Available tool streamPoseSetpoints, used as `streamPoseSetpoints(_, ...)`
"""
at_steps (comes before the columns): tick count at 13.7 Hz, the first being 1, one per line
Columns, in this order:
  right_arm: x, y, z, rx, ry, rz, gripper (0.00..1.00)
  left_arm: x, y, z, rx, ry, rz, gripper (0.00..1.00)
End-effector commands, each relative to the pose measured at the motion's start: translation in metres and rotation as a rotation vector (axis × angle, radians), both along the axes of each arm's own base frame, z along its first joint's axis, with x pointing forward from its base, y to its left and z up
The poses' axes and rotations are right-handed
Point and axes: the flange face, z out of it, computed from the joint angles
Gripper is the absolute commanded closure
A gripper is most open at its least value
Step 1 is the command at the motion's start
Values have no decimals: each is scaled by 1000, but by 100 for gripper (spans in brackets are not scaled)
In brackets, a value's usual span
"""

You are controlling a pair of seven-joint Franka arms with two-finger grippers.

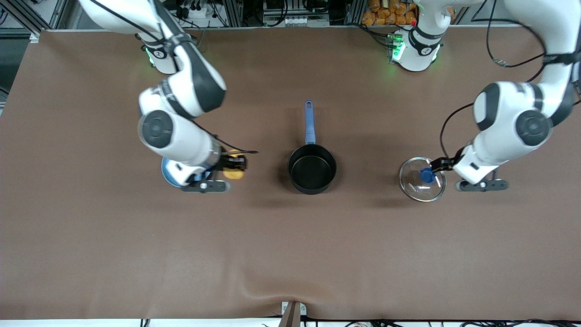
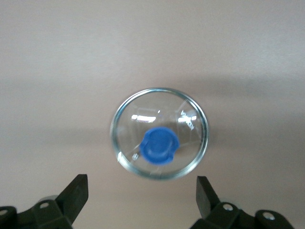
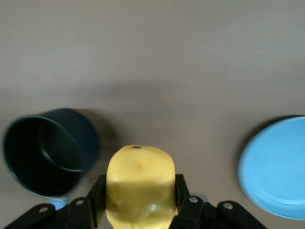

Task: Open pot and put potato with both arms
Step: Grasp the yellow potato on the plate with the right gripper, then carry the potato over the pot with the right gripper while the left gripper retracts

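The black pot (image 1: 312, 169) stands open at the table's middle, its blue handle (image 1: 309, 122) pointing toward the robots' bases. It also shows in the right wrist view (image 3: 47, 150). Its glass lid (image 1: 422, 179) with the blue knob lies on the table toward the left arm's end, and shows in the left wrist view (image 2: 159, 133). My left gripper (image 2: 142, 191) is open and empty above the table beside the lid. My right gripper (image 1: 233, 166) is shut on the yellow potato (image 3: 140, 186), held above the table between the light-blue plate and the pot.
A light-blue plate (image 1: 169, 175) lies toward the right arm's end, mostly under the right arm; it shows in the right wrist view (image 3: 279, 167). The brown cloth has a ridge at the front edge near a bracket (image 1: 292, 311).
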Motion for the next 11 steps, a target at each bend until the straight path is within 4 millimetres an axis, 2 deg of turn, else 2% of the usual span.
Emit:
streamPoseSetpoints(1,21,62,-7,40,-23,-49,100,1,6,71,14,26,12,0)
streamPoseSetpoints(2,16,85,-9,54,-40,-26,100,-4,5,100,8,22,16,0)
streamPoseSetpoints(3,14,98,-11,63,-51,-14,100,-13,5,128,-13,8,28,0)
streamPoseSetpoints(5,-1,134,-29,87,-77,-46,100,-31,15,175,-33,-32,54,0)
streamPoseSetpoints(7,-12,158,-53,103,-94,-62,100,-51,9,216,-40,-88,42,0)
streamPoseSetpoints(9,-24,174,-78,95,-81,-50,100,-63,11,241,-46,-101,43,0)
streamPoseSetpoints(11,-37,190,-94,83,-71,-32,100,-68,15,254,-45,-105,50,0)
